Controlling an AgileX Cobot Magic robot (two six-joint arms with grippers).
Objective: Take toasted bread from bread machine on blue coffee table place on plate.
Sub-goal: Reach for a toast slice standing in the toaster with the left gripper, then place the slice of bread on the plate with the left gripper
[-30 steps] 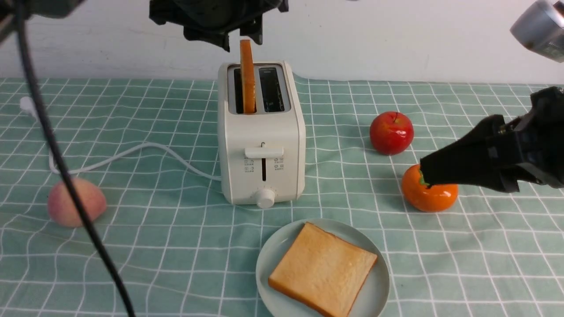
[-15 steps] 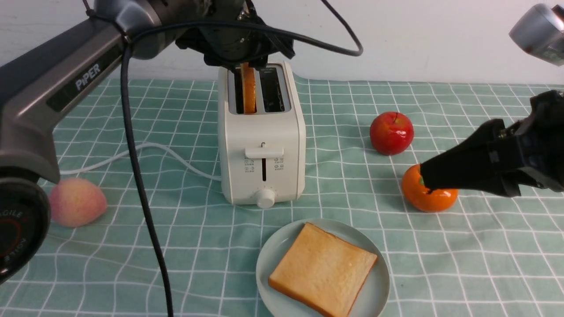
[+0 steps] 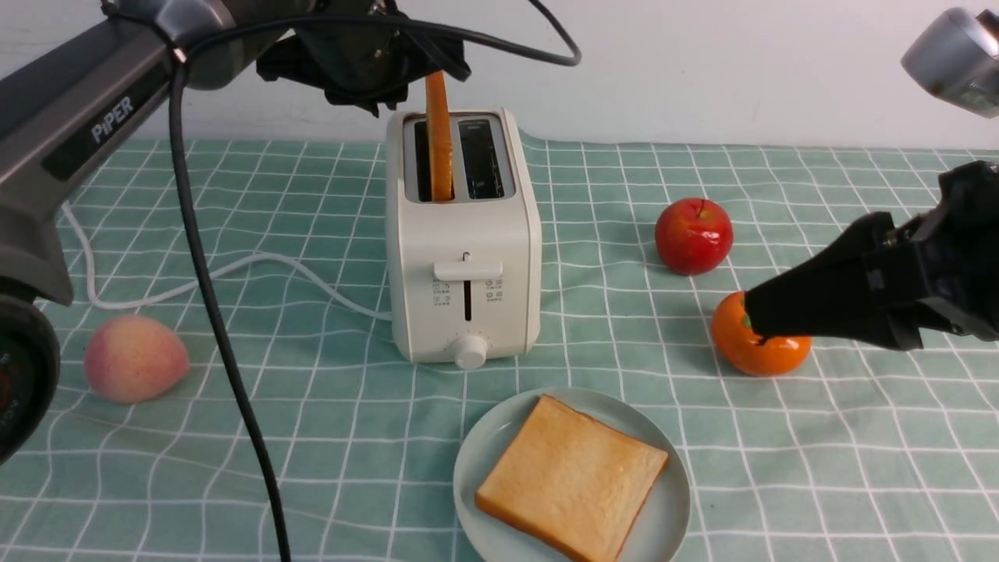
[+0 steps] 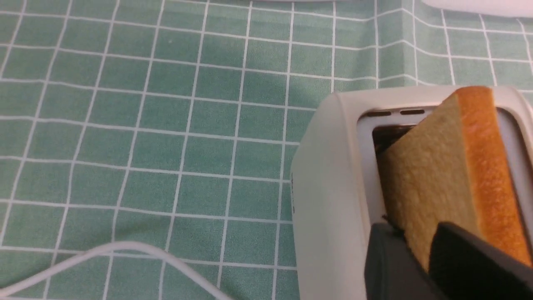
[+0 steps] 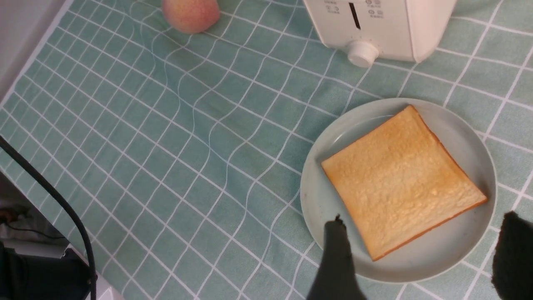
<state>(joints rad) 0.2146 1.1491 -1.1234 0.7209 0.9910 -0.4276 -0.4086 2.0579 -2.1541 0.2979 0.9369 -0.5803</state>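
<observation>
Golden toast [image 4: 433,166] shows only its top above the toaster [image 3: 464,257], so my left gripper [image 4: 418,237] is beside it to clamp there; right gripper [image 5: 424,218] waits open

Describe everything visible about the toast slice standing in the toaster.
The toast slice stands near upright on edge in the left slot of the cream-white toaster, its upper part sticking out. Pale golden, porous face; orange-brown crust edge. The left gripper is beside it, both fingers on its left side; whether they press on it cannot be told.

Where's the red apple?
Front view: the red apple sits on the robot's right side, right of the toaster and just behind the orange fruit.
</observation>
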